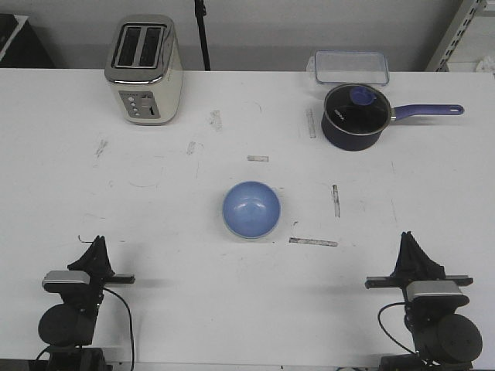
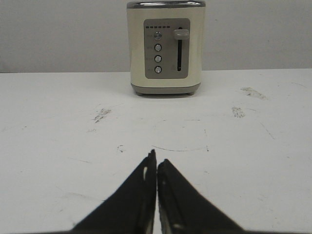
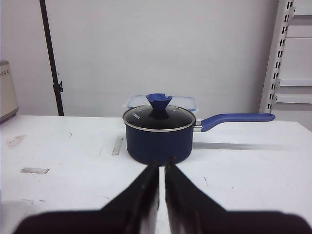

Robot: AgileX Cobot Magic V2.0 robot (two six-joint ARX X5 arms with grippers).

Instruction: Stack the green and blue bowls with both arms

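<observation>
Tabletop [image 1: 178,278]: bare between you and the blue bowl [image 1: 251,209], open on all sides. Toaster [image 1: 144,69], saucepan [image 1: 354,116], container [image 1: 350,66] block the far edge.

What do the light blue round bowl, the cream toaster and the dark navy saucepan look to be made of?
Light blue round bowl: glossy, probably glazed ceramic or hard plastic; soft highlights inside. Cream toaster: painted body with a brushed-metal top and control panel. Dark navy saucepan: likely coated metal, with a see-through glass lid rimmed in metal.
</observation>
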